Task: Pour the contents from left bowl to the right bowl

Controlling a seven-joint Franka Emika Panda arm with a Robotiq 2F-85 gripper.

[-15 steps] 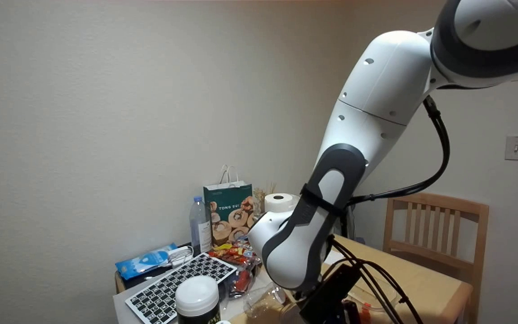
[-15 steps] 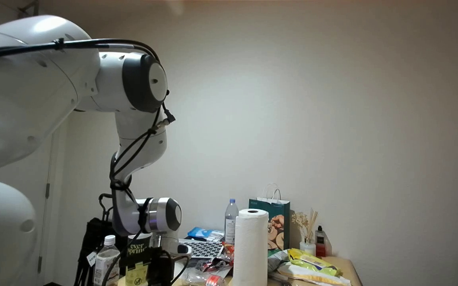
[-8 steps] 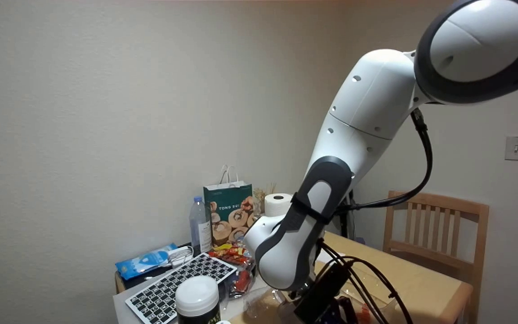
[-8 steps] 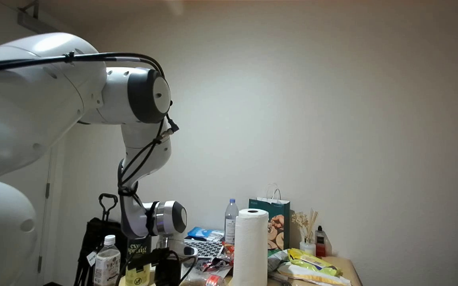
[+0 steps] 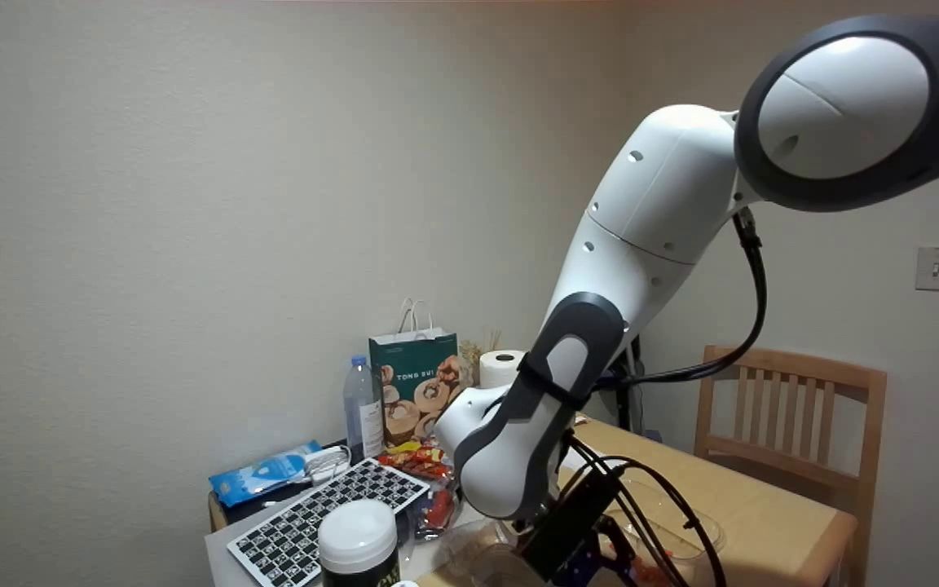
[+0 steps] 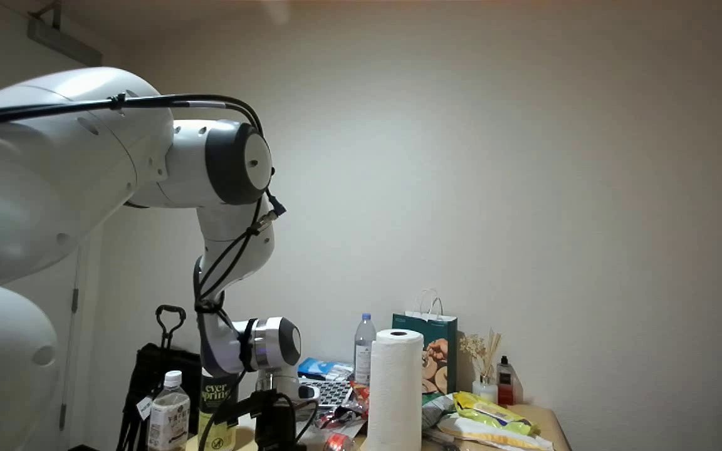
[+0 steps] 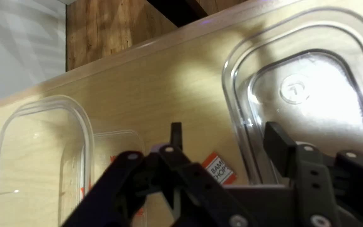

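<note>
My gripper [image 7: 225,138] is open, nothing between its fingers. It stands over the gap between two clear plastic bowls. In the wrist view, the right-hand bowl [image 7: 230,94] is rectangular, with strong glare and no contents visible. To the left, a clear bowl [image 7: 85,132] overlaps another clear container [image 7: 118,134]; orange-red pieces [image 7: 112,158] show there, partly behind the gripper. I cannot tell which bowl the task calls left or right. A red-and-white paper piece [image 7: 219,169] lies between them. In an exterior view, clear plastic [image 5: 702,530] and red bits [image 5: 650,572] show beside the gripper.
A white-lidded jar [image 5: 358,538], checkered board [image 5: 331,522] and snack bags [image 5: 429,473] crowd the table. A paper towel roll [image 6: 397,388] and drink bottle [image 6: 170,410] stand near the arm. The table's edge [image 7: 137,53] runs close past the bowls.
The arm has come lower, shifting left in one exterior picture and right in its counterpart. Clear plastic beside the gripper shows in a different pose than before.
</note>
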